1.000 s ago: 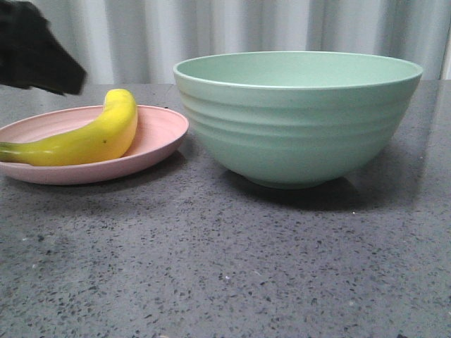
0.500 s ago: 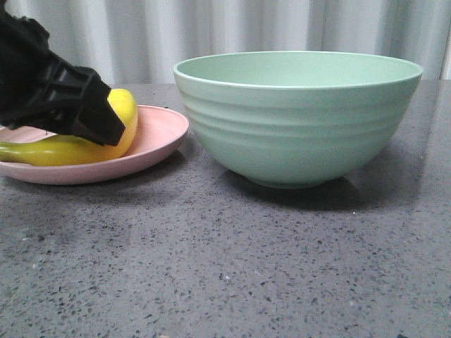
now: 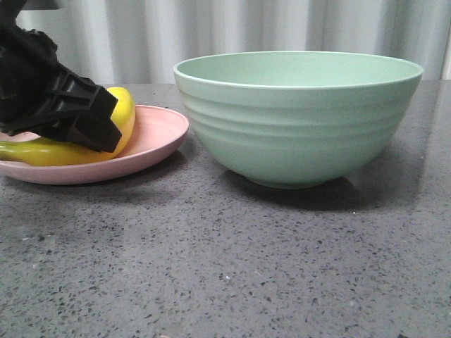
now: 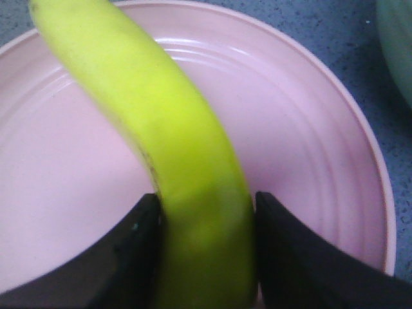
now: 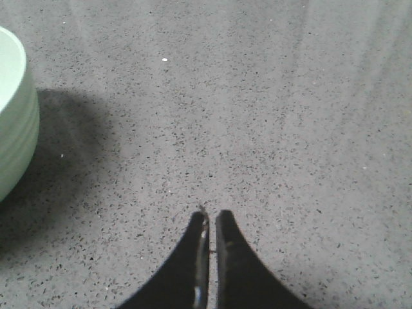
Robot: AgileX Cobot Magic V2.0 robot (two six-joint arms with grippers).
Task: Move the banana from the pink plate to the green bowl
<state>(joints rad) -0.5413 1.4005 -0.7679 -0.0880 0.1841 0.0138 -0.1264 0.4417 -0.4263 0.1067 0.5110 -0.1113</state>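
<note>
Yellow banana [image 4: 167, 161] on plate [image 4: 335, 154] | left claw [image 4: 206, 248] straddles it, fingers touching both flanks, ready to lift | right claw [image 5: 208, 248] pinched empty, parked | bowl [image 3: 299, 116] waits alongside

One glossy yellow curved banana [image 3: 125, 116]. One shallow round pale pink plate [image 3: 158, 137]. One large ridged mint-green bowl [image 3: 299, 116]. Two black grippers: left gripper [image 4: 206, 222], right gripper [image 5: 210, 222]. One speckled grey tabletop [image 3: 225, 260].

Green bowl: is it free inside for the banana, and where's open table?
The green bowl shows nothing inside as far as visible. Bare table lies in front of it and the pink plate. Plate's crowded: left gripper straddles the banana.
</note>
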